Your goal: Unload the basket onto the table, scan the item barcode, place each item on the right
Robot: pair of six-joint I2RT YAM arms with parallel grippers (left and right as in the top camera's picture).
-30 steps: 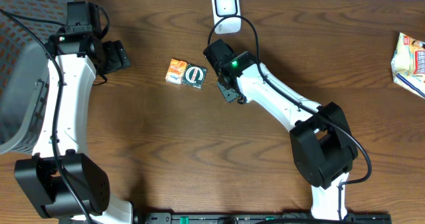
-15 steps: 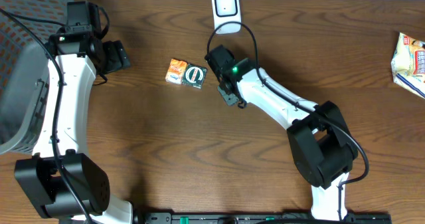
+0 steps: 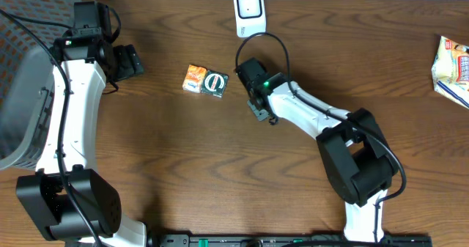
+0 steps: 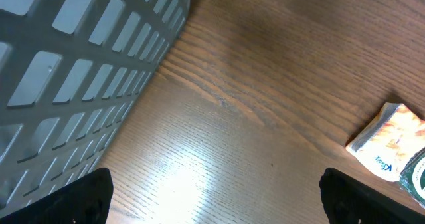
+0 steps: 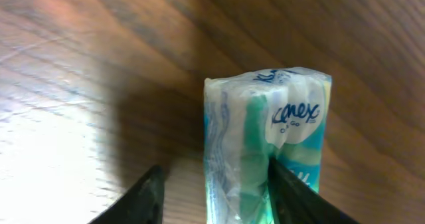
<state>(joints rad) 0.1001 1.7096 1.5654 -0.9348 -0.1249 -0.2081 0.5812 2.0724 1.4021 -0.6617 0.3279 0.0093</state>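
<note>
1. Your right gripper [image 3: 258, 109] sits low over the table [image 3: 168, 152], just right of the two packs lying there and below the scanner [image 3: 249, 12].
2. The right wrist view shows a teal-and-white Kleenex tissue pack [image 5: 265, 137] standing on end between the fingers of that gripper [image 5: 216, 184].
3. Tool state, right: the jaws straddle the pack but are not clamped. One finger [image 5: 292, 197] overlaps the pack's edge. A strip of wood shows between the pack and the other finger [image 5: 136, 201].
4. You cannot make out a barcode on the face toward the wrist camera.
5. Tool state, left: your left gripper [image 4: 212, 197] is released, its fingertips wide apart at the frame corners with only bare wood between them. It is up beside the grey basket [image 3: 22, 78].
6. An orange pack [image 3: 194, 78] and a green pack with a round logo [image 3: 215, 83] lie touching, between the two grippers.
7. A snack bag [image 3: 451, 64] lies at the far right edge, well apart from everything else.
</note>
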